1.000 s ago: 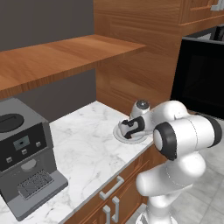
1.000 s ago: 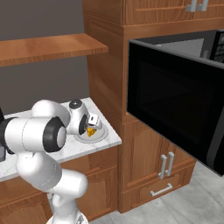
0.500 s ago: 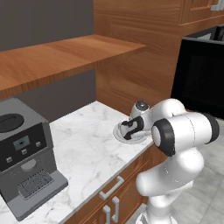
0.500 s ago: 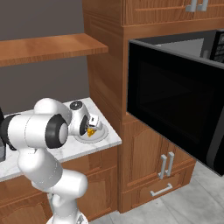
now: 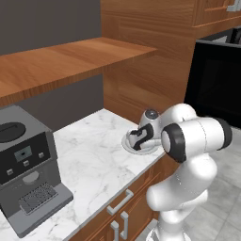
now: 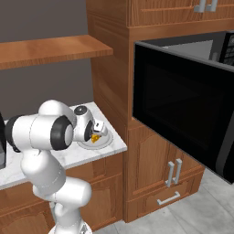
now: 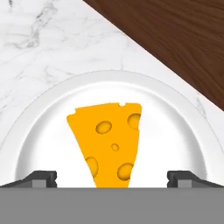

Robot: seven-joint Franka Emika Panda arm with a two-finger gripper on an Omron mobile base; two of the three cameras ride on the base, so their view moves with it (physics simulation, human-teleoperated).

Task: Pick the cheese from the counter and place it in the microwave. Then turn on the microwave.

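The cheese (image 7: 109,140), an orange-yellow wedge with holes, lies on a round white plate (image 7: 175,118) on the white marble counter (image 5: 94,155). In the hand view my gripper (image 7: 111,177) hangs right over it, open, one dark fingertip on each side of the wedge's narrow end. In the right base view a sliver of cheese (image 6: 95,136) shows under the hand on the plate (image 6: 104,140). In the left base view my gripper (image 5: 137,140) sits low over the plate (image 5: 129,143) and hides the cheese. The microwave (image 6: 183,109) stands to the right with its dark door swung open.
A black coffee machine (image 5: 26,164) stands at the counter's left end. A brown wooden shelf (image 5: 61,61) hangs above the counter. A wooden cabinet wall (image 6: 109,82) rises just behind the plate. The open microwave door (image 6: 183,114) juts out toward me.
The hand has edged slightly closer down over the plate; the jaws stay wide. The plate and the cheese have not moved.
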